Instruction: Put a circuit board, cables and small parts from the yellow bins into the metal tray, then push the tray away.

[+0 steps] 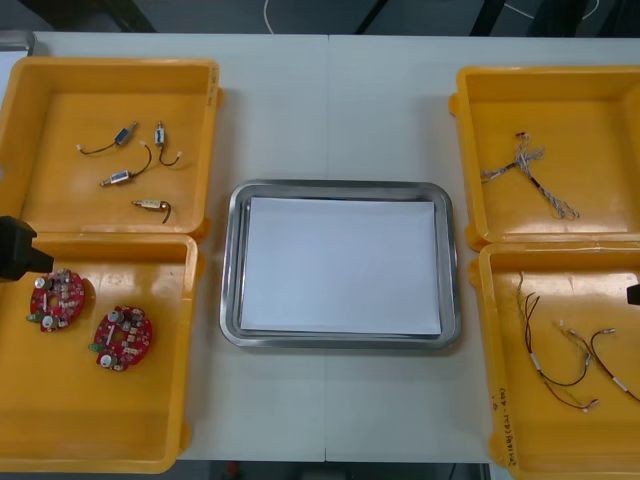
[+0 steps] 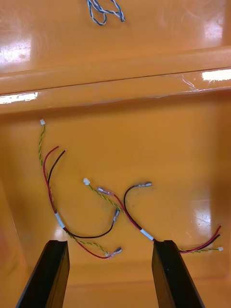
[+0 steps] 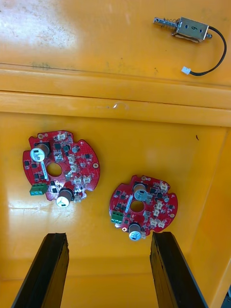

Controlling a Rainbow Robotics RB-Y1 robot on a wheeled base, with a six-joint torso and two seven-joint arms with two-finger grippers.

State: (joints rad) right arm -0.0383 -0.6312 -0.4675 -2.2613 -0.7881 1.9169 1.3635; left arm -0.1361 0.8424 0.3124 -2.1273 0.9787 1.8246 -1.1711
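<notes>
Front view: the shiny metal tray (image 1: pixel 231 270), white inside, sits on the table (image 1: pixel 330 100) with nothing in it. The round red circuit boards (image 3: pixel 72 159) and red and black cables (image 2: pixel 58 220) lie in yellow bins (image 1: pixel 100 80). The left tool (image 3: pixel 108 236) and right tool (image 2: pixel 108 243) hang over them, fingers apart. Every step is left.

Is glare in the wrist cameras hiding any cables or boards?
Right wrist view: bright lamp reflections sit mostly on the bin rims, off the cables ahead of the open right pincer. Left wrist view: a soft sheen on the far bin's floor; both circuit boards beyond the open left pincer read clean. Front view: the tray is evenly lit inside.
</notes>
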